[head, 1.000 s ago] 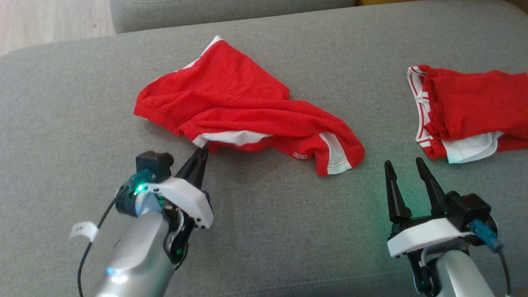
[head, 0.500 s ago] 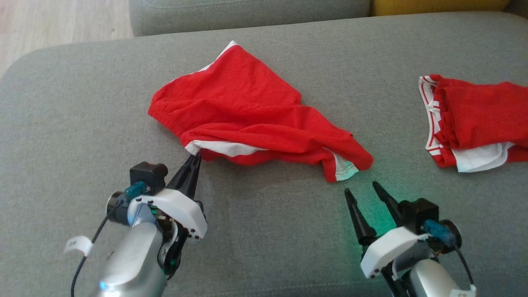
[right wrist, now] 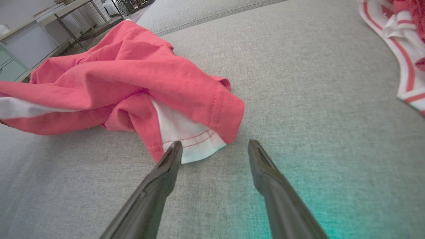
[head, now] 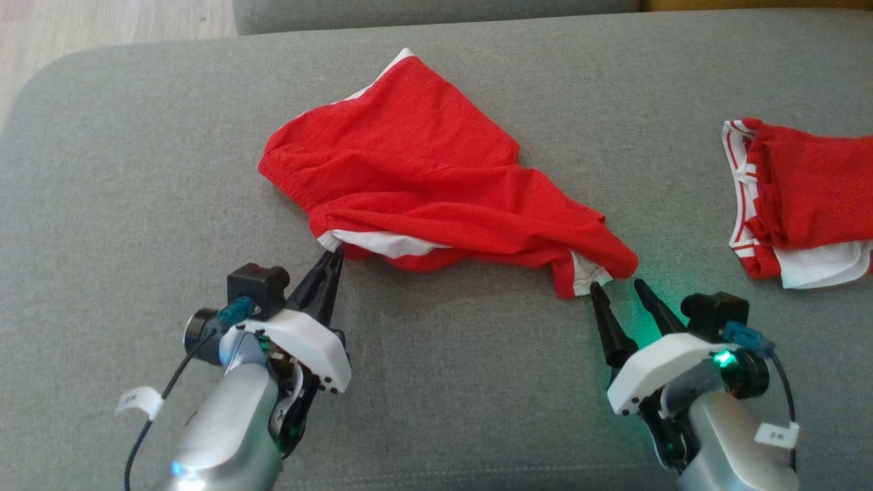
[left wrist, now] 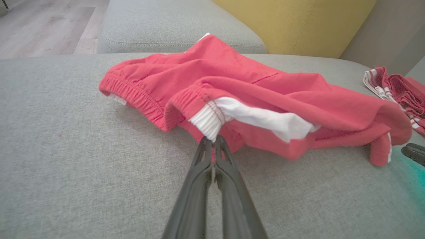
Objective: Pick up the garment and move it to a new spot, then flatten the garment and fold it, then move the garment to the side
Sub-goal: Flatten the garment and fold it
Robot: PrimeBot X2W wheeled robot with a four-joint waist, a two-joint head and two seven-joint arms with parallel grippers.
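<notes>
Grey sofa seat (head: 136,170) all round, with the red garment (head: 423,164) bunched mid-seat and lying slantwise from 11 to 4 o'clock. Left jaws are shut tight on the white elastic corner (left wrist: 207,124) of the waistband, with only the very tips biting. Right jaws are spread as wide as they go and hold nothing, aimed at the white leg hem (right wrist: 189,146) at the garment's 4 o'clock end. One right fingertip (right wrist: 174,147) is at the hem edge, the other over bare seat just beside it. Risks, my guess: the left pinch is thin, so a sharp pull could slip the elastic out. The right jaws could close on just the hem lip, nip sofa cloth with it, or shove the hem away, since it isn't centred between the fingers. The layers are folded over, so catching one layer could leave a twist when stretched flat. Second red garment (head: 798,204) lies at 3 o'clock, well apart, but a swing that way could snag it. Room: bare seat from 6 to 9 o'clock. The seat rounds off at 9–10 with wooden floor (head: 102,20) beyond, and another cushion (head: 409,10) sits at 12.
</notes>
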